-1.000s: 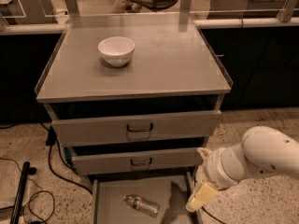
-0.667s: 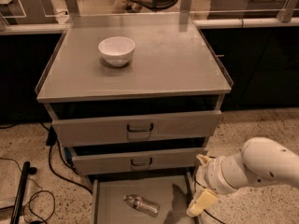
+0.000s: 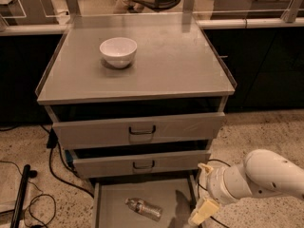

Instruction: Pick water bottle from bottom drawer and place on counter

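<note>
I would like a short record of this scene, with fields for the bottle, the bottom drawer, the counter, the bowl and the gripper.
bottle: lying on its side on the drawer floor
drawer: the bottom one, pulled out
counter: carries the bowl, no bottle on it
bowl: white, upright, back left of the counter
gripper: open, low at the drawer's right wall, apart from the bottle
</note>
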{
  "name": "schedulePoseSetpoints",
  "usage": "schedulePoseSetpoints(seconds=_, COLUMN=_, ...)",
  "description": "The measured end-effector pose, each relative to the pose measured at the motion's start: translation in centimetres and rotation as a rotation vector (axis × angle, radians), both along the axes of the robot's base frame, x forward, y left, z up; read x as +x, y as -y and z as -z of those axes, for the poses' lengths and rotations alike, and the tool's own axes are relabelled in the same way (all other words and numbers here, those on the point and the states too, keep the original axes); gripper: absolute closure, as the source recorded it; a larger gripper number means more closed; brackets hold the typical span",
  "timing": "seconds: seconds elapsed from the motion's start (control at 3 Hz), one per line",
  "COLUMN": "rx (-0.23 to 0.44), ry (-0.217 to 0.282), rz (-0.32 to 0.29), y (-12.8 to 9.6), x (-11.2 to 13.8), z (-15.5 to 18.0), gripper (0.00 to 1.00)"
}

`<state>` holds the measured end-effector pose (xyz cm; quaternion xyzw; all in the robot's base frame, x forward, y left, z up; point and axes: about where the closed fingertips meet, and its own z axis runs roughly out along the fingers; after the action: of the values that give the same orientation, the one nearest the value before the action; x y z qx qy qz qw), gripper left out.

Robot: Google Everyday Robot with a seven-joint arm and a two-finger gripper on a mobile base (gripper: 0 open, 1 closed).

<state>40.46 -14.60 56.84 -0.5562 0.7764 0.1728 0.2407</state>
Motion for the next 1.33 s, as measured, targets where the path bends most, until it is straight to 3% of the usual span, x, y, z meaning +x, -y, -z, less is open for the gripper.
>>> schedulePoseSetpoints(seconds=0.33, rx=-0.009, ry=-0.013, rz=0.002, y=-0.6, x=-0.1, z=1.0, gripper=0.0)
schedulePoseSetpoints(seconds=0.67, rx=-0.008, ry=-0.062, rz=0.017, y=-2.4, x=-0.1, z=5.6, gripper=0.0)
schedulePoseSetpoints(seconds=1.33, rx=0.001, ry=-0.122, rz=0.116, y=-3.1, x=0.8, z=15.1, gripper=0.0)
